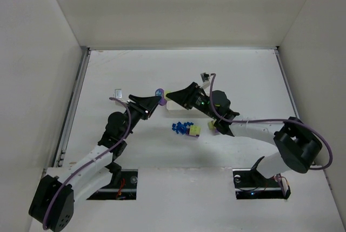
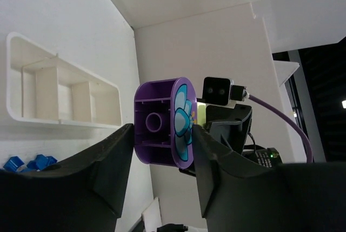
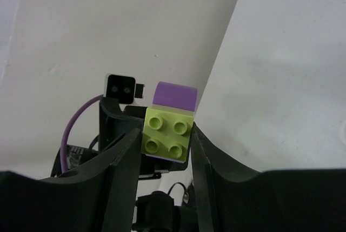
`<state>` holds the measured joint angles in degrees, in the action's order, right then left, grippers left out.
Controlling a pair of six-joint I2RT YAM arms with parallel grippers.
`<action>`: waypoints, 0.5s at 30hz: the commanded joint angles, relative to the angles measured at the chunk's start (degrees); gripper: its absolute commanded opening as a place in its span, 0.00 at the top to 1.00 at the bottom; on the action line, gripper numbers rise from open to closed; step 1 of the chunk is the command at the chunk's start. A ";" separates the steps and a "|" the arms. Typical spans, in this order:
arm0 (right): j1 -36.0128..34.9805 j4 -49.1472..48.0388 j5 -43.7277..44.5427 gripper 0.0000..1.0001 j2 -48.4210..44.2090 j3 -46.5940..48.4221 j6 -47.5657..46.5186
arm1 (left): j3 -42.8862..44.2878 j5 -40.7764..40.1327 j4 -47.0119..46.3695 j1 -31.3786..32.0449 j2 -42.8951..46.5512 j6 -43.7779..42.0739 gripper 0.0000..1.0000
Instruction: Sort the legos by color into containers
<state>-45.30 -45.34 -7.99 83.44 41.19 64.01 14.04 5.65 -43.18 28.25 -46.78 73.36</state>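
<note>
White table (image 1: 243, 80), walled on three sides, seen from above. L arm (image 1: 92, 159) reaches in from the near-left corner and R arm (image 1: 259, 129) from the near-right. Their tips meet nose to nose near mid-table.

Long white tray (image 1: 174, 108) lies w/ its left end just below the meeting point. In the L wrist view the tray (image 2: 59, 123) shows three compartments, and we see no bricks in the parts visible.

L gripper (image 1: 155, 101) is raised off the table. Up close, L gripper (image 2: 162, 130) is narrow, both fingers pressed on a purple brick (image 2: 154, 124) w/ a blue flower print on one side and its hollow underside facing the cam. From above, that purple brick (image 1: 159, 92) sits at the tip.

R gripper (image 1: 172, 97) faces it. Up close, R gripper (image 3: 165, 133) is narrow too, clamped on a green brick (image 3: 166, 133), four studs toward the cam and purple right behind it. The two bricks are touching or nearly so; we can't tell if they're joined.

Loose on the table, near side of the tray: blue bricks (image 1: 178, 127) in a small cluster, also seen from the L wrist (image 2: 30, 163). Just right of them is a two-tone brick (image 1: 194, 130), green w/ purple.
</note>
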 commanded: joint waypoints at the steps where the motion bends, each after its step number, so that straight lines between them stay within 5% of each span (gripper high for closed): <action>1: 0.08 -8.26 -0.98 0.74 0.93 -1.11 3.05 | 0.28 -1.08 -7.18 0.53 -0.23 0.55 0.59; 9: 0.08 -11.17 -1.86 0.74 2.87 -3.39 4.90 | -0.86 -2.22 -10.26 0.71 -0.68 0.03 0.80; 15: 2.89 -10.38 -1.68 0.73 -0.29 -6.99 4.46 | -2.53 -1.96 -7.37 -2.45 3.27 -0.94 0.85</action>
<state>-44.25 -53.45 -9.47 85.27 36.12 69.19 11.68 4.47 -45.89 27.86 -46.39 73.08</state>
